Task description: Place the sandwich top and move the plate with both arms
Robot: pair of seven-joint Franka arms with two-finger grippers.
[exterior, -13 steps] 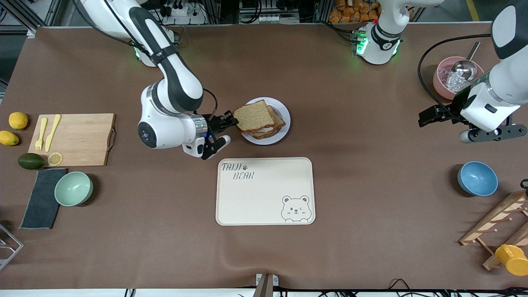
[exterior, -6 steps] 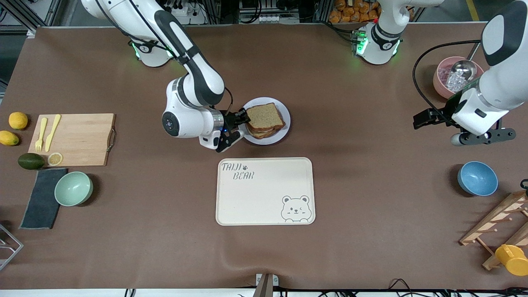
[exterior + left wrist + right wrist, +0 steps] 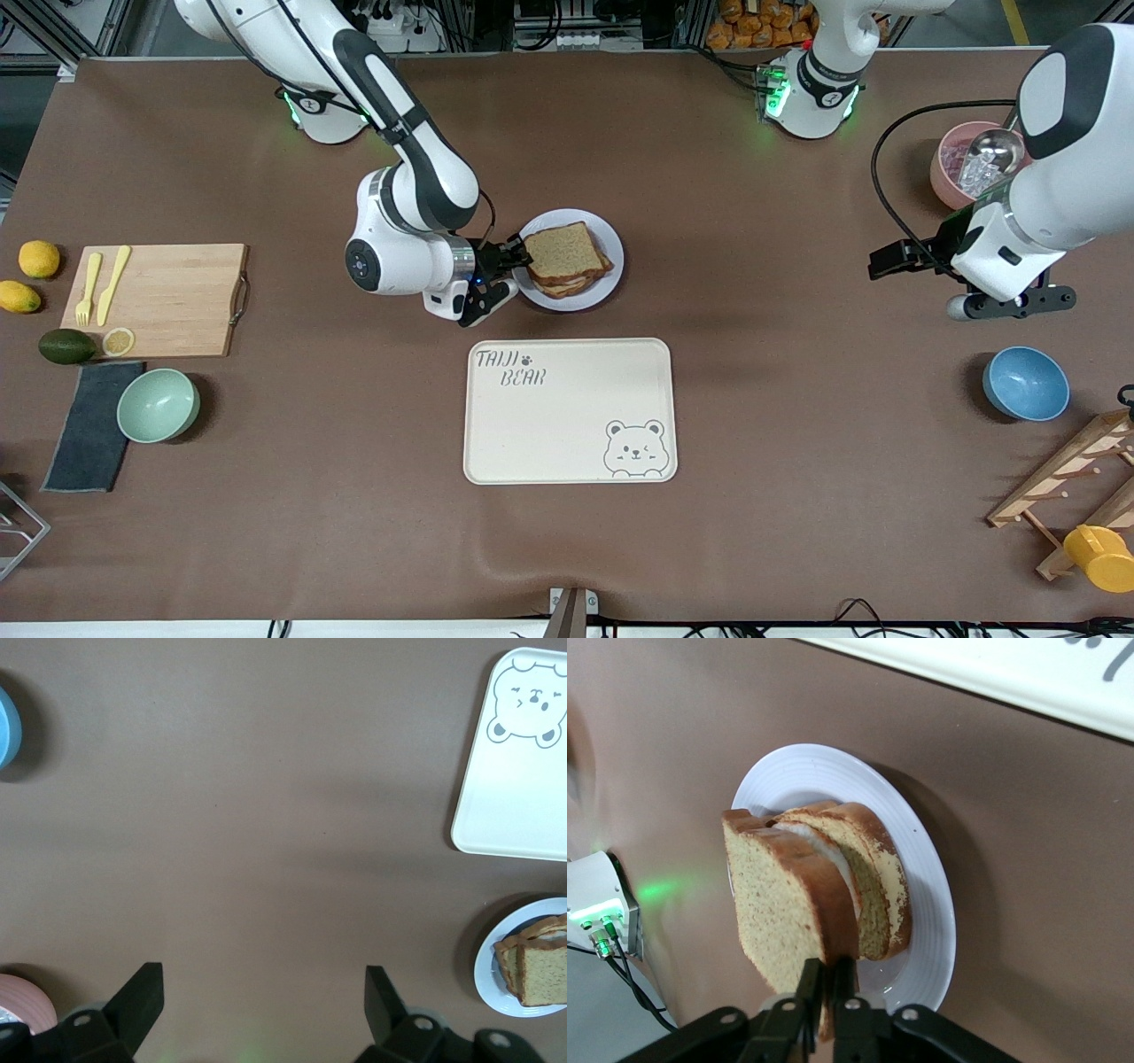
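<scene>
Letting go cleanly is what counts: at the centre of the front view the plate (image 3: 608, 268) sits on the desk (image 3: 780, 425) just above the bear tray (image 3: 569, 410), and the sandwich top (image 3: 563, 251) lies on the stack, its edge pinched in the right gripper (image 3: 523, 257)'s closed jaws. Those jaws should part fully, then back off level so the slice does not drag. At the frame's right the left gripper (image 3: 889, 263) drifts left, jaws wide open over bare desk.

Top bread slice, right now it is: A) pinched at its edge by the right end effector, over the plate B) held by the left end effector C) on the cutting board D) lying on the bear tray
A: the right end effector is shut on the edge of the top bread slice, over the egg-filled slice on the plate.
</scene>
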